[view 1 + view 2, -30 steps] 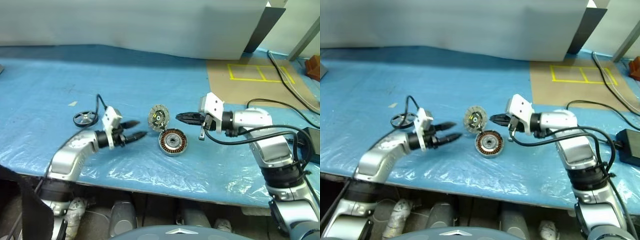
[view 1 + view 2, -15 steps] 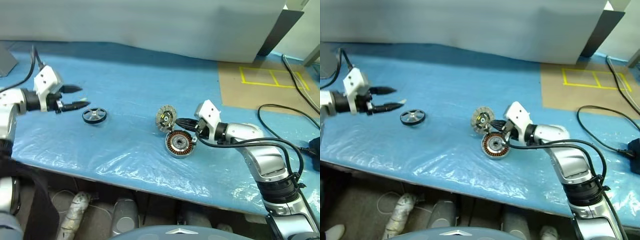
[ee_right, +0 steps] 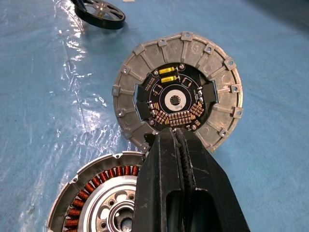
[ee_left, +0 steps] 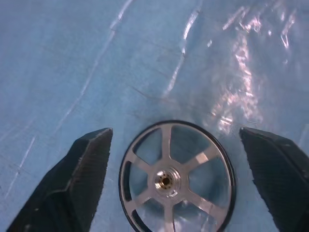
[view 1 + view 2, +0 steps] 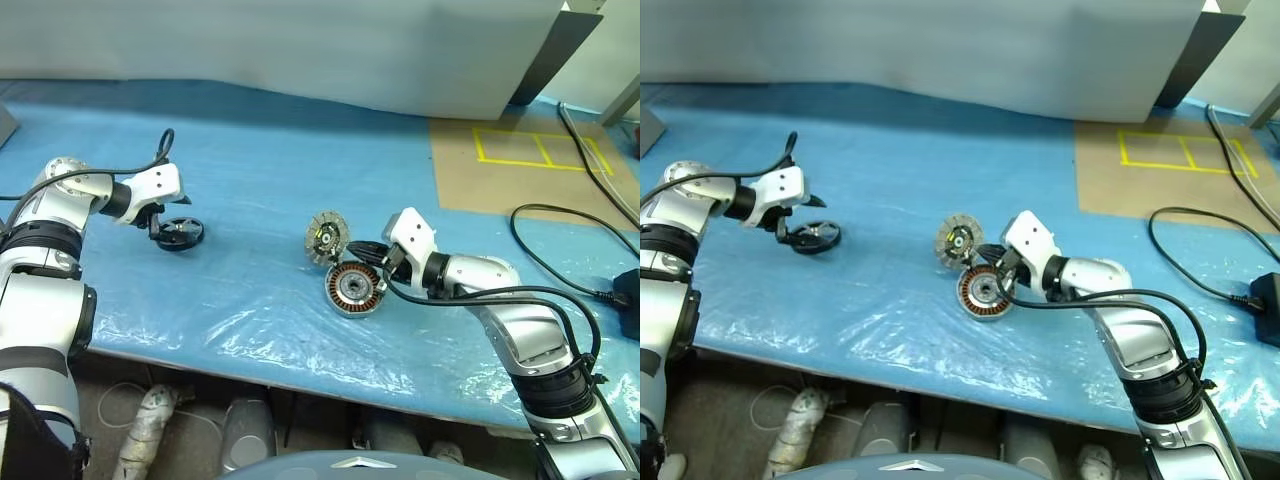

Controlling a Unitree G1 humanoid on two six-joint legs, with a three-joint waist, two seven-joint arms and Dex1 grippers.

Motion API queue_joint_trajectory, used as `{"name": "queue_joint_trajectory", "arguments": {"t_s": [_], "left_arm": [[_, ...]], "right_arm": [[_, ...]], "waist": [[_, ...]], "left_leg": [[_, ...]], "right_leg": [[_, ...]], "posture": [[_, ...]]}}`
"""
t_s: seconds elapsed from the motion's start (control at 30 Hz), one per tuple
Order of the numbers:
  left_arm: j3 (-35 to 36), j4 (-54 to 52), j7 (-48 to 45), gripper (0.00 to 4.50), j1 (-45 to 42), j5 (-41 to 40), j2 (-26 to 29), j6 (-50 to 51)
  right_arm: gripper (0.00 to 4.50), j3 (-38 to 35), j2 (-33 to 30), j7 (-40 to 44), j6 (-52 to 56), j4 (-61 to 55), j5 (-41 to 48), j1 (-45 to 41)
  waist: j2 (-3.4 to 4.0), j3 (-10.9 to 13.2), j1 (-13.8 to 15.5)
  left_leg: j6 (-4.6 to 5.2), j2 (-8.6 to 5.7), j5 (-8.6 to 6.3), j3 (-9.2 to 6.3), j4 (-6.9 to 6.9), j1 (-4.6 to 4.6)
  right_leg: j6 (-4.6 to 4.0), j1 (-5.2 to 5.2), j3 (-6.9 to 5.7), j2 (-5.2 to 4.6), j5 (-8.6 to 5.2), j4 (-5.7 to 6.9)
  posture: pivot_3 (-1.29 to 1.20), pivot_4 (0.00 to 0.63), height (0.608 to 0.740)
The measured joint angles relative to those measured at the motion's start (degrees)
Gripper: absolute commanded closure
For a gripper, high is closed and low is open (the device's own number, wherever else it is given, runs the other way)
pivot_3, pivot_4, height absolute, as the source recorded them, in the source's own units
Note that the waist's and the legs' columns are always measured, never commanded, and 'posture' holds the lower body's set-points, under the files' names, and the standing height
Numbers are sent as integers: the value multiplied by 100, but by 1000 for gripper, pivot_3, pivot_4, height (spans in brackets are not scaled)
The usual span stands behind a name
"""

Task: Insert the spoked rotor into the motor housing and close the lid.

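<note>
We take the motor housing (image 5: 352, 288), a round shallow grey metal puck with a ring of copper-coloured windings, as our landmark on the blue plastic-covered table (image 5: 260, 180). Its lid (image 5: 326, 238), a round grey disc with a segmented rim and a dark centre bearing yellow marks, stands tilted up at the housing's far-left edge, leaving the windings uncovered. Our right gripper (image 5: 989, 254) has its two black fingers pressed together with nothing between them; its tip sits just beside the housing's far rim, at the foot of the lid. The spoked rotor (image 5: 179, 233), a small flat wheel with a black outer ring and silver spokes and hub, lies flat on the table well to the left of the housing. Our left gripper (image 4: 186, 186) hangs over it, fingers spread wide to either side of the ring, gripping nothing.
</note>
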Motion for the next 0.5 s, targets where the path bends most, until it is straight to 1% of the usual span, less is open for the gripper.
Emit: {"name": "queue_joint_trajectory", "arguments": {"t_s": [0.07, 0.27, 0.4, 0.5], "left_arm": [[0, 122, 44, 44, -125, 91, -25, -60], [74, 346, 590, 44, -249, 288, -59, -79], [322, 410, 578, 44, -408, 167, -136, 250], [321, 447, 639, 44, -499, 266, -125, 532]], "right_arm": [[4500, 11, -18, -41, 20, -42, -4, 58], [4500, 34, -71, -172, 22, -117, -42, 159], [4500, 89, -123, -199, 18, -117, -109, 179], [4500, 128, -148, -191, 14, -113, -129, 176]], "waist": [[0, 0, 7], [-1, 1, -5], [-11, 7, -1], [-12, 7, -10]], "left_leg": [[0, 0, 0, -1, 5, 4], [0, 1, 0, -1, 16, 7], [0, 0, 0, -2, 16, 6], [0, 0, 0, -2, 16, 6]], "right_leg": [[0, 3, 0, -3, 0, 7], [0, 7, 0, -5, 0, 11], [0, 7, -1, -4, 0, 12], [0, 7, 0, -4, 0, 11]], "posture": [[0, 150, 740], [0, 150, 740], [0, 150, 740], [0, 150, 740]]}}
